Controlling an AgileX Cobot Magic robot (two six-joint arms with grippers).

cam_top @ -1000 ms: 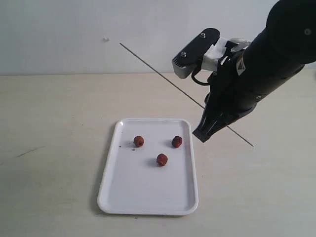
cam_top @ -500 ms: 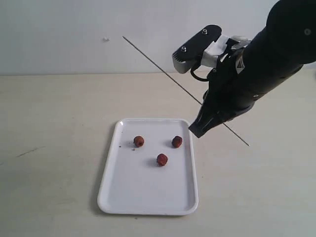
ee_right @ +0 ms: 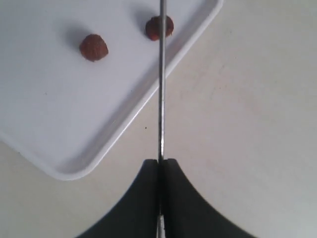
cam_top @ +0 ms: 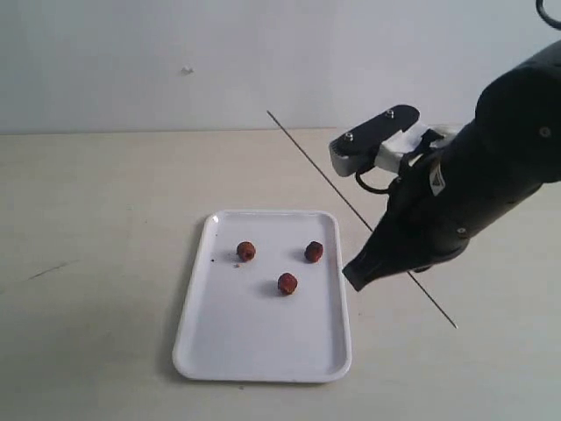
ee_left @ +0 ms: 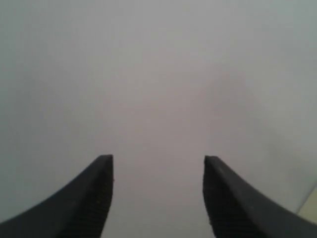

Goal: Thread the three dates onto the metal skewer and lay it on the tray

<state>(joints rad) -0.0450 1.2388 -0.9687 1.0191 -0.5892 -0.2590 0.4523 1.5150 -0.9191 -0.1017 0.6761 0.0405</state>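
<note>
Three dates (cam_top: 287, 283) lie loose on the tray (cam_top: 263, 365) mid-desk; with our right gripper (ee_right: 159, 166) clamped on the metal skewer (cam_top: 316, 172) nearer the right edge and left gripper (ee_left: 158, 158) open, we judge aiming its tip comes next.

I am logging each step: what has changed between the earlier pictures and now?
The right gripper, fingers shut on the metal skewer, moved down in the exterior view, carrying the skewer lower, its upper end shifting right. Nothing was released. The three dates and the tray stayed in place.

A beige tabletop (cam_top: 105, 219) meets a pale wall (cam_top: 105, 53) behind.
</note>
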